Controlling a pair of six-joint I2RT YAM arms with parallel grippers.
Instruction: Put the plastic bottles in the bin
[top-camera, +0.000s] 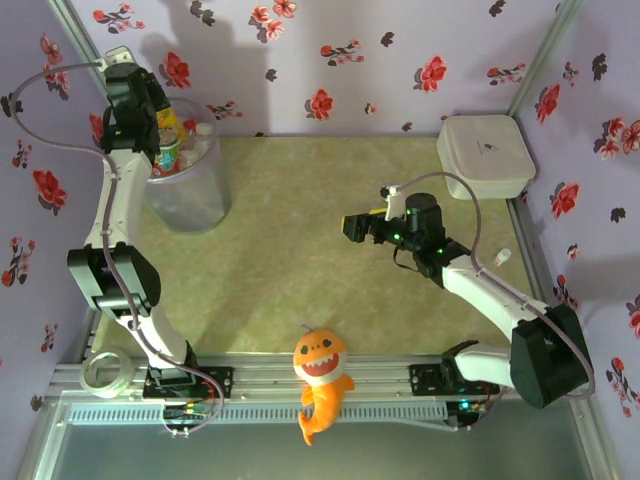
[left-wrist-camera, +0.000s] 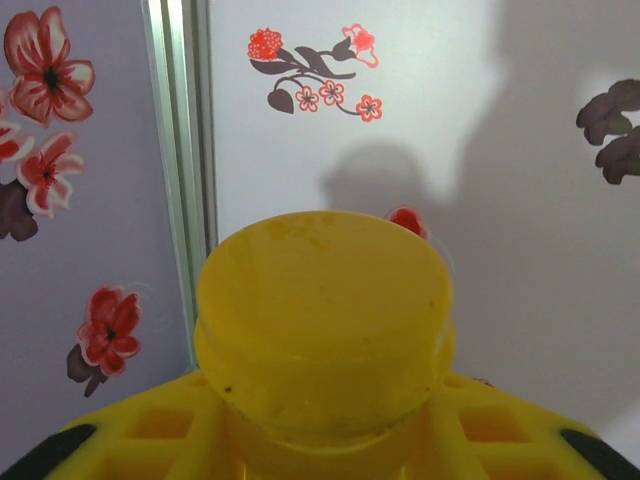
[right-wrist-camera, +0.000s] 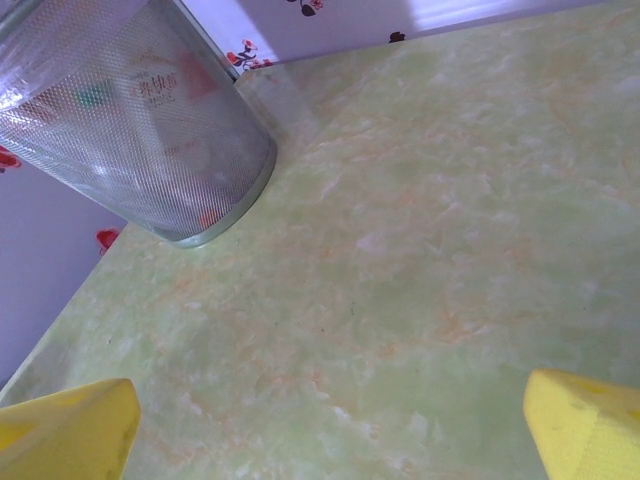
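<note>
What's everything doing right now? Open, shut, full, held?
Left gripper: shut on the yellow bottle, above the bin.
Yellow bottle: held, not dropped yet.
Right gripper: open, empty.
Bin: upright, bottles inside.
Box: lid on.
Fish: lying by the near edge, untouched.

Bright, even light fills the overhead view, laying soft grey shadows on the flowered wall (top-camera: 330, 40) behind the bin (top-camera: 190, 190). In the left wrist view the yellow bottle (left-wrist-camera: 322, 320) looms close and soft-focused, with a dim shadow behind it. In the right wrist view, pale glare streaks the bin.
</note>
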